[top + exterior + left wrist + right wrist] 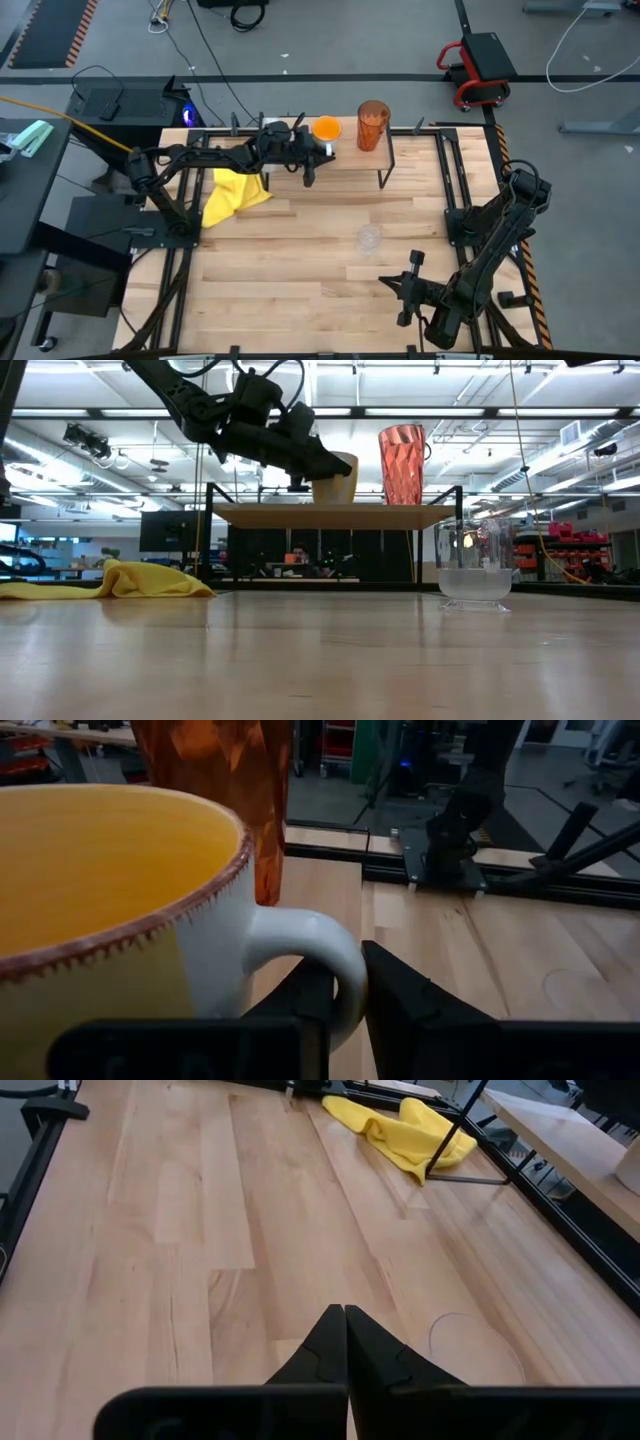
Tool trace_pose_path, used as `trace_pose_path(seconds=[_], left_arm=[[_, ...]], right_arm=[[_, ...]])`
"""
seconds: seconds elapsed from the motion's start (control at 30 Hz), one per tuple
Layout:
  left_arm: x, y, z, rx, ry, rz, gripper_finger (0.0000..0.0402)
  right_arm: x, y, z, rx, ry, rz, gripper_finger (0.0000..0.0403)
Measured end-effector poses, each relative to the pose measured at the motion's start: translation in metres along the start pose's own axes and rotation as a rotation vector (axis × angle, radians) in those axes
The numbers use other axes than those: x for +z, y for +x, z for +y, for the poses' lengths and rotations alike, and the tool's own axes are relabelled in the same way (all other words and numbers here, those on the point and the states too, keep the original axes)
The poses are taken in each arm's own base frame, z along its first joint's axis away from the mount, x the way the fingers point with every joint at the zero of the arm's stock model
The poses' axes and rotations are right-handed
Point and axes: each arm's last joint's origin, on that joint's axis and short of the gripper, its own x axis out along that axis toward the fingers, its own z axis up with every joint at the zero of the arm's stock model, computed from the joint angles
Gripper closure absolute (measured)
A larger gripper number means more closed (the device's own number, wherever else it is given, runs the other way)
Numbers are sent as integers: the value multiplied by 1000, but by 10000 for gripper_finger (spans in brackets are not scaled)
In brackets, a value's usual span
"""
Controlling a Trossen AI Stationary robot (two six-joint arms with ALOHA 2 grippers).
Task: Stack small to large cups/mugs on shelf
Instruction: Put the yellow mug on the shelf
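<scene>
Your left gripper (318, 150) is up at the shelf (350, 163), and its two dark fingers (400, 1010) are pinched on the white handle of the orange mug (327, 128); in the left wrist view the handle loop sits right between them, so the jaws stand only narrowly apart, closed onto that handle. In the low view the mug (335, 478) appears to rest with its base on the shelf board (400, 515), though the gripper (315, 460) hides part of it, so you cannot be fully sure it is set down. Just beside the mug, farther along the board, the tall amber-brown tumbler (372, 124) stands upright on the shelf; from the wrist camera it rises right behind the mug's rim (215, 780), and the two look near but not touching in the high view. The small clear glass cup (369, 238) is still down on the wooden tabletop (300, 290), upright and well apart from the shelf, roughly in the middle of the table. A yellow cloth (232, 194) lies crumpled on the tabletop near the left arm's base. Your right gripper (408, 290) waits well above the near side of the table, its fingers (335, 1345) pressed fully together with nothing between them.
</scene>
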Motion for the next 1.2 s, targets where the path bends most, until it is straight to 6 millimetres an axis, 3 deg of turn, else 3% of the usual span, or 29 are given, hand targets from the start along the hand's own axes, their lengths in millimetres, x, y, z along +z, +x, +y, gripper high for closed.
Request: trace_pose_path(seconds=[0.2, 0.43, 0.77, 1.2], left_arm=[[1, 0, 0, 2, -17, -10, 353], [-1, 0, 1, 6, -24, -5, 313], [-1, 0, 1, 6, -30, 4, 322], [-2, 0, 2, 8, -33, 8, 293]], right_arm=[[0, 0, 0, 0, 4, 0, 403], [0, 0, 0, 5, 9, 5, 403], [0, 0, 0, 5, 9, 6, 403], [-1, -1, 0, 7, 22, 6, 403]])
